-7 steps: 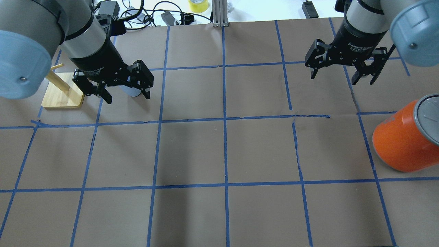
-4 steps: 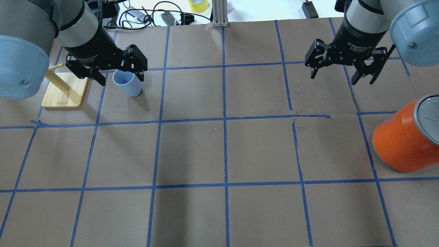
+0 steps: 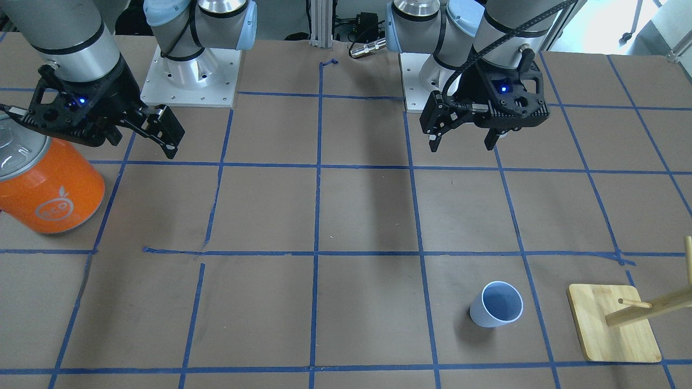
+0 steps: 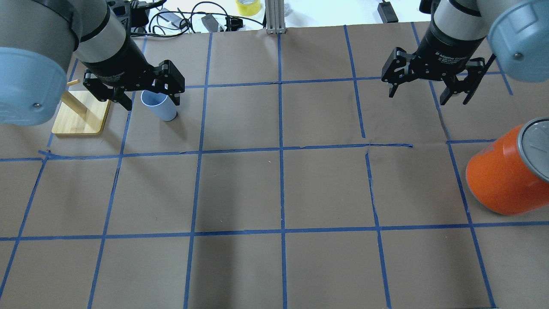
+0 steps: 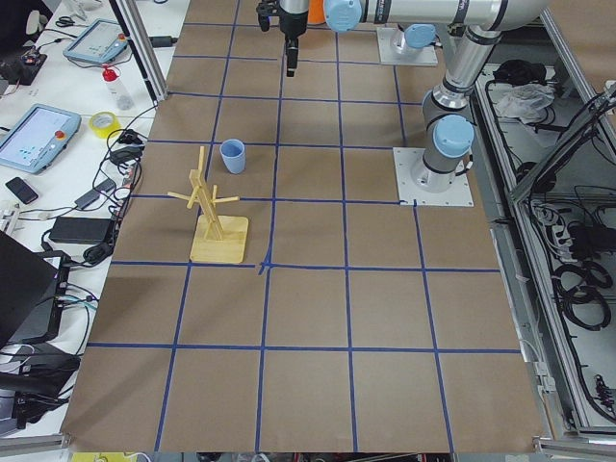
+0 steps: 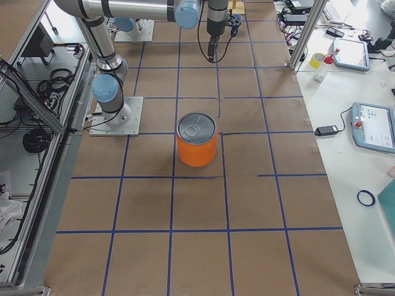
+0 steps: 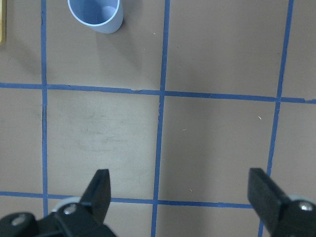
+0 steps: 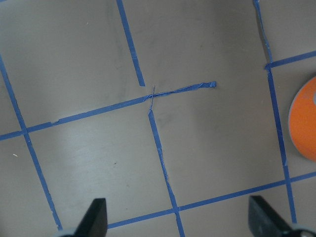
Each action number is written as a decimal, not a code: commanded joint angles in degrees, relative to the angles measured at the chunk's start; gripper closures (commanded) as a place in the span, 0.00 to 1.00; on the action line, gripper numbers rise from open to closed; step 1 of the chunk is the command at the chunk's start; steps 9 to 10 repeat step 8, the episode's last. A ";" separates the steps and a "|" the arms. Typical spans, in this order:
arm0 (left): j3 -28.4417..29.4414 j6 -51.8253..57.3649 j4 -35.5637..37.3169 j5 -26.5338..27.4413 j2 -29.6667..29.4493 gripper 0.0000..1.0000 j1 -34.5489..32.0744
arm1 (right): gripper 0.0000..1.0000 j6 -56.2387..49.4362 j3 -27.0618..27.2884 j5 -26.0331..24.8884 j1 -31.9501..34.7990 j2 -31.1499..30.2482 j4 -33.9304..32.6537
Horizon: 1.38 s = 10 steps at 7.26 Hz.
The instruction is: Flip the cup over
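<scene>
Cup [image 3: 496,303] upright, mouth up, well apart from spread left gripper [image 3: 461,145]

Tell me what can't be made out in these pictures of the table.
Cup: the left wrist view's top edge cuts off part of its rim.
Can: the overhead view's right edge cuts off its side; the right wrist view shows only a sliver.
Rack: the front view's right edge cuts off its pegs; overhead, the left arm hides its top.
</scene>
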 commanded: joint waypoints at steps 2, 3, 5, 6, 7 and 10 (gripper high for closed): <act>-0.13 -0.29 -1.13 0.00 -0.17 0.00 -0.04 | 0.00 -0.09 -0.03 -0.08 0.00 -0.05 -0.09; -0.13 -0.29 -1.13 0.00 -0.26 0.00 -0.04 | 0.00 -1.92 -0.29 -0.08 0.00 0.21 -1.39; -0.13 -0.38 -1.13 0.00 -0.26 0.00 -0.04 | 0.00 -7.20 -0.03 -0.95 0.00 0.21 -4.04; -0.13 -0.38 -1.13 0.00 -0.26 0.00 -0.04 | 0.00 -7.30 0.06 -0.87 0.00 0.21 -4.13; -0.13 -0.38 -1.13 0.00 -0.35 0.00 -0.04 | 0.00 -7.30 -0.03 -0.78 0.00 0.12 -4.13; -0.13 -0.47 -1.13 0.00 -0.35 0.00 -0.13 | 0.00 -6.95 0.23 -0.61 0.00 0.03 -4.13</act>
